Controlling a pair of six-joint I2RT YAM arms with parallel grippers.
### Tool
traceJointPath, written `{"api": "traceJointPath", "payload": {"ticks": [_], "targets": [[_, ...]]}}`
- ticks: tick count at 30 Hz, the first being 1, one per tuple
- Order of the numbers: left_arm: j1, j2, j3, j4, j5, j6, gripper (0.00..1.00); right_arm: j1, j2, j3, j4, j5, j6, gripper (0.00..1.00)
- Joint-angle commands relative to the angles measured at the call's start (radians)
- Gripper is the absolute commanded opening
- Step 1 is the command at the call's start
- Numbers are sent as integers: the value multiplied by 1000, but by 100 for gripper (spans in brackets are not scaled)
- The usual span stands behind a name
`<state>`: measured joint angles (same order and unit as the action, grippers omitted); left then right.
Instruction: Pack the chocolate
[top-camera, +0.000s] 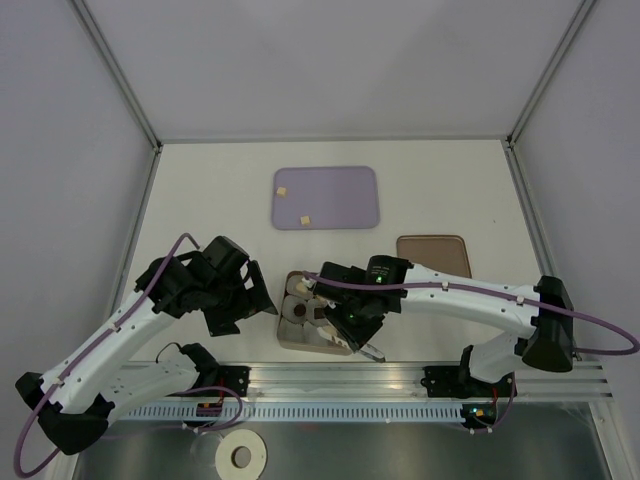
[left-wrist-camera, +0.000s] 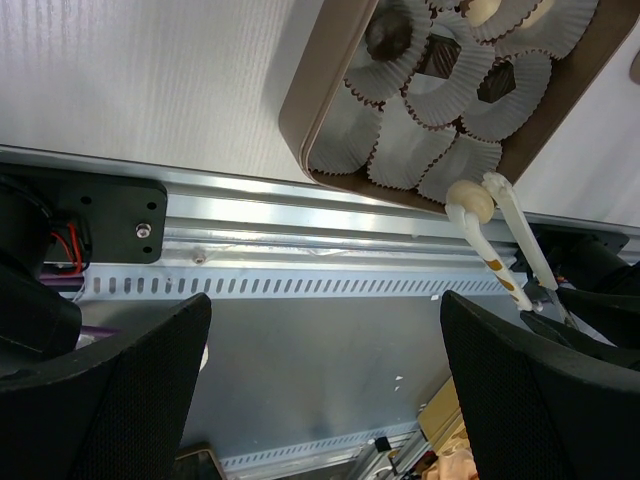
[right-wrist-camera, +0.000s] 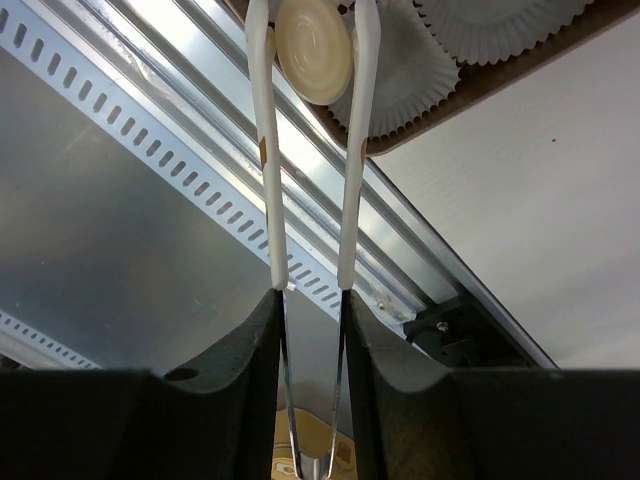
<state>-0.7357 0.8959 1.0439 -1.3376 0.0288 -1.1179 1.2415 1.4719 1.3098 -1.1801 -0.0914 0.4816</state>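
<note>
Cream chocolate piece (right-wrist-camera: 313, 50) sits pinched in white tongs (right-wrist-camera: 268, 180), which the right gripper (right-wrist-camera: 310, 300) squeezes; it hangs past the fingertips, over the brown box (left-wrist-camera: 300, 130) rim. Some paper cups (left-wrist-camera: 405, 155) there hold pieces, while others look empty. Two tan pieces (top-camera: 282, 190) wait on the lilac tray (top-camera: 350, 195), far beyond. The left gripper (left-wrist-camera: 325, 380) hangs spread beside the box. The brown lid (top-camera: 433, 252) lies aside and blocks nothing.

A white table (top-camera: 200, 200) fills the enclosure, boxed in by plain pale grey walls (top-camera: 60, 150) joined along slim metal struts (top-camera: 120, 77). Along its near edge a bright aluminium rail (top-camera: 300, 378) runs from side to side with a slotted strip (top-camera: 350, 410), under soft, even light.
</note>
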Motion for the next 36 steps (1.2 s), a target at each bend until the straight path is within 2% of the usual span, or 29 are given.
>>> {"api": "traceJointPath", "payload": {"ticks": [1,6,10,12,16,24,27,31,36], "targets": [[-2,-3,4,-48,42,-37,100,7,33,37,53,-22,-30,11],[-2,-9,4,-48,42,-52,100,10,73,46,77,-38,-60,15],[-2,-8,7,-48,40,-60,100,10,120,72,70,-4,-72,26],[-2,-6,8,-48,39,-62,100,10,126,80,71,12,-69,27],[-4,-5,7,-46,37,-65,100,12,134,86,76,16,-58,35],[-2,-3,4,-48,36,-63,100,12,126,92,71,16,-54,42],[-2,0,5,-48,36,-63,99,12,122,106,62,21,-54,43],[-4,0,4,-48,37,-63,100,10,117,147,53,39,-52,37],[-2,0,10,-46,34,-71,100,-20,143,351,30,85,-64,37]]}}
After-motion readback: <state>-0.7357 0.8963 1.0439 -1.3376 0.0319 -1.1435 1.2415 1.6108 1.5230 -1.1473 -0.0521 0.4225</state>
